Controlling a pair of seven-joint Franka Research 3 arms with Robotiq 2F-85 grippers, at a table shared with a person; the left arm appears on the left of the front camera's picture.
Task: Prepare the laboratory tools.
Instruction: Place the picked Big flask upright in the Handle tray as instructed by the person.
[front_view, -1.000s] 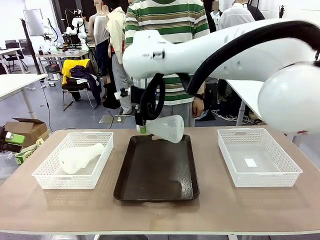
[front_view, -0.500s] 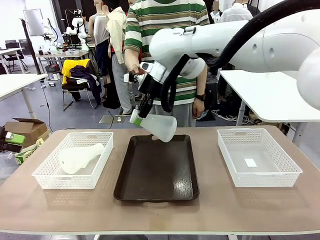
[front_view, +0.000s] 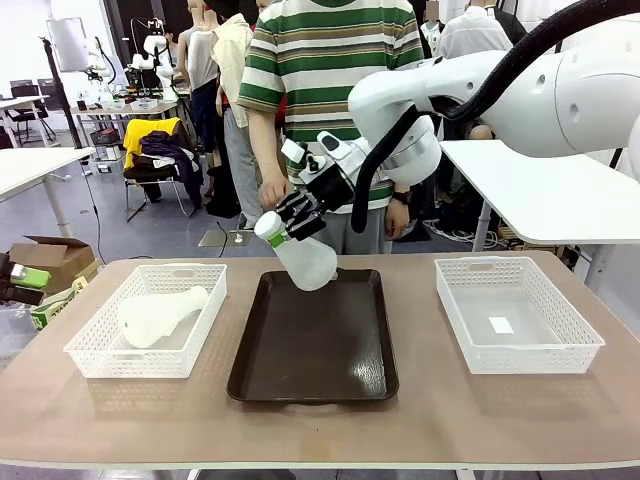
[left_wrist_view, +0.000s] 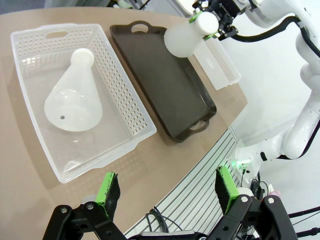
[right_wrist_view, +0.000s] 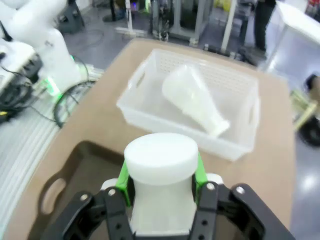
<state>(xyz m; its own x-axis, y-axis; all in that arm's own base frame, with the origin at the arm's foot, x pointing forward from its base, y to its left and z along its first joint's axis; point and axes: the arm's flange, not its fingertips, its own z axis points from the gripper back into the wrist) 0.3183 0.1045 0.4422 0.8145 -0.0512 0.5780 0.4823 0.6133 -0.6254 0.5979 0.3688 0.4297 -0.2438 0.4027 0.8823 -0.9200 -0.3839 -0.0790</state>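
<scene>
flask (front_view: 304, 260): frosted white, tilted over tray's (front_view: 310, 350) far edge | right gripper (front_view: 281, 233): clamping its neck | left gripper (left_wrist_view: 167, 190): spread wide

The right gripper (front_view: 283, 229) is clamping the neck of a frosted flask (front_view: 305, 262), which is hanging tilted over the far end of the dark tray (front_view: 312, 350) (base lowest). A second flask (front_view: 160, 313) is lying sideways in the left basket (front_view: 140, 362). A person (front_view: 325, 60) in stripes is standing behind the table (front_view: 420, 420).
</scene>
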